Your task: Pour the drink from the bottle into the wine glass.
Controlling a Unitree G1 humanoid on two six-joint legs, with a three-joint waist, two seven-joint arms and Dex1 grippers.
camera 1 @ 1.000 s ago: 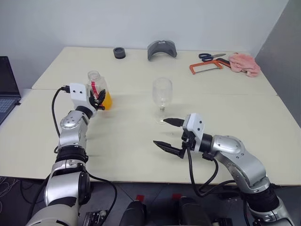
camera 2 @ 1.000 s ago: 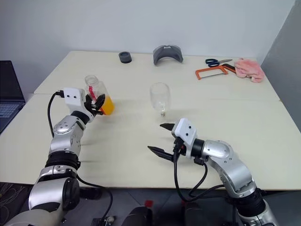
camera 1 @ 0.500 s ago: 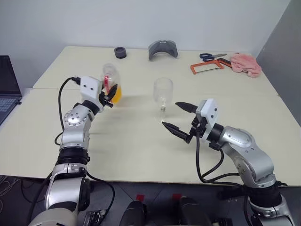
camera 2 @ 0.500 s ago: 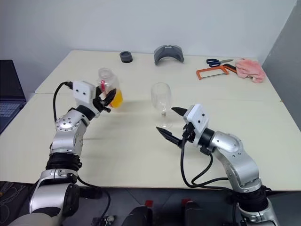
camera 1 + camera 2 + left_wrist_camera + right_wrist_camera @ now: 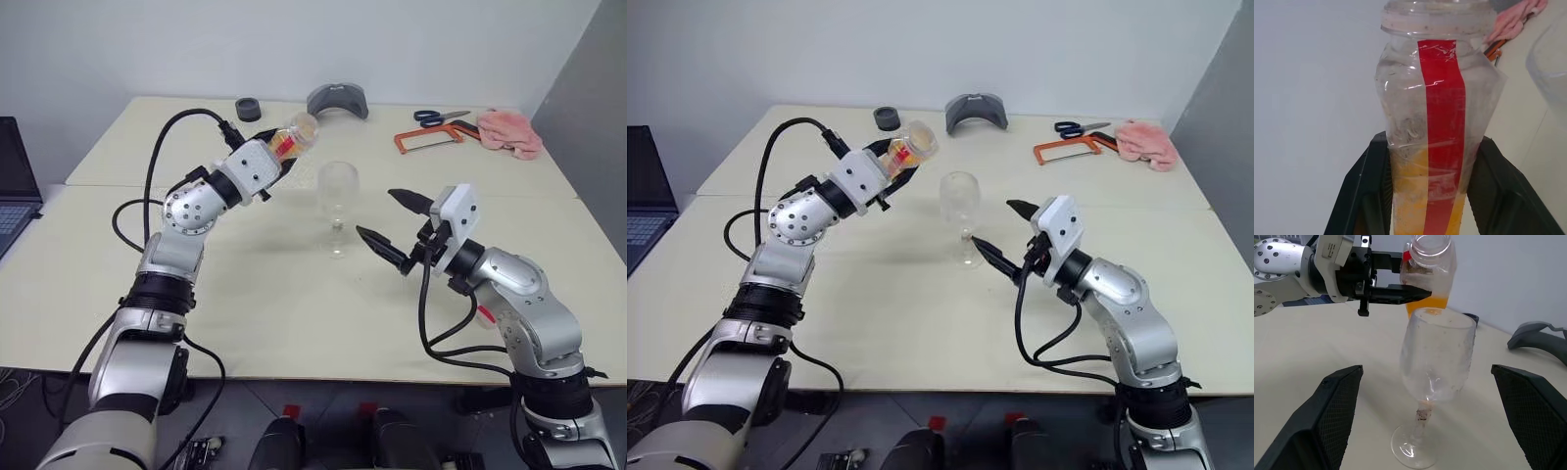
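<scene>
Lifted off the counter [image 5: 245, 284] since a second ago, the bottle [image 5: 290, 137] now hangs tilted in the air, its open mouth aimed toward the wine glass [image 5: 337, 201] but not over the rim. The left gripper [image 5: 277, 160] has its fingers clamped on the bottle's lower body. The right gripper [image 5: 392, 225] has come up beside the glass, fingers spread wide and pointing toward it without touching it.

Pouring looks about to begin: the drink [image 5: 1422, 196] sits low in the bottle, and the glass bowl appears empty.

The bottle is thin, crinkled clear plastic with a glossy red strip and no cap on. The glass is smooth, round-bowled, on a slim stem and flat foot, so it could tip easily.
</scene>
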